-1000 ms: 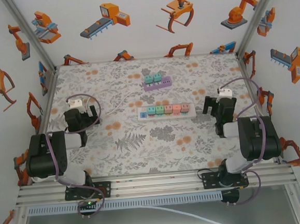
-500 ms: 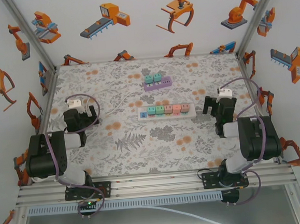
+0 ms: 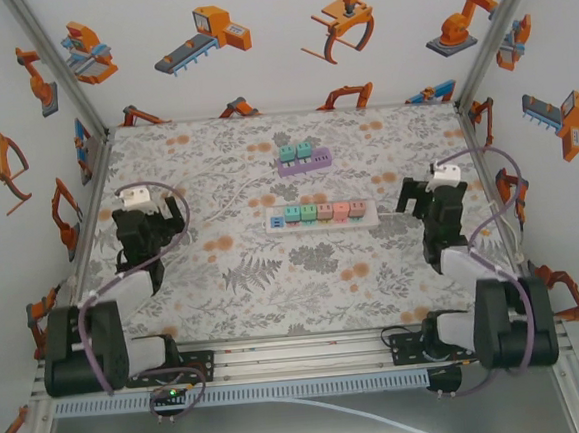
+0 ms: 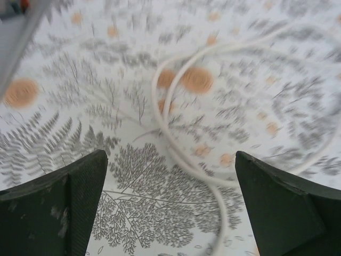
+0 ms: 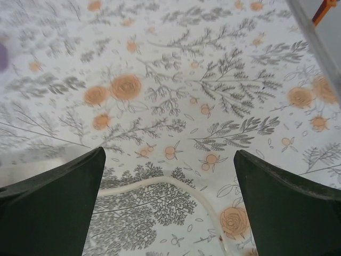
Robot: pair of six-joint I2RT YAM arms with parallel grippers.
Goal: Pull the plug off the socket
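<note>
"Plugs [image 3: 316, 212]: where did they sit?"

"In a row on the white socket strip [image 3: 370, 212] at the middle of the worktop [image 3: 276, 298], between your two arms. As far as I could tell, every one was seated. A purple strip [image 3: 304, 165] with more plugs lay farther back."

"And the claws?"

"Both were spread wide and held nothing. Your left claw [image 3: 148, 223] stood well apart from the socket strip, off to its left. In its wrist view the fingers [image 4: 53, 208] framed bare worktop and a loop of white cable [image 4: 173, 144]. Your right claw [image 3: 430, 197] stood near the strip's right end. Its fingers [image 5: 48, 208] were parted over flowered print and a bend of white cable [image 5: 160, 184]."

"How should I have gone about the pull?"

"I judged the right claw the nearer one. You needed to bring it over the end plug with a finger on either side. Then you had to go low enough to grip the body rather than the top edge, close firmly and lift straight up without twisting. The strip looked light and likely to rise with the plug, so you could have pinned its far end with the left claw first."
</note>
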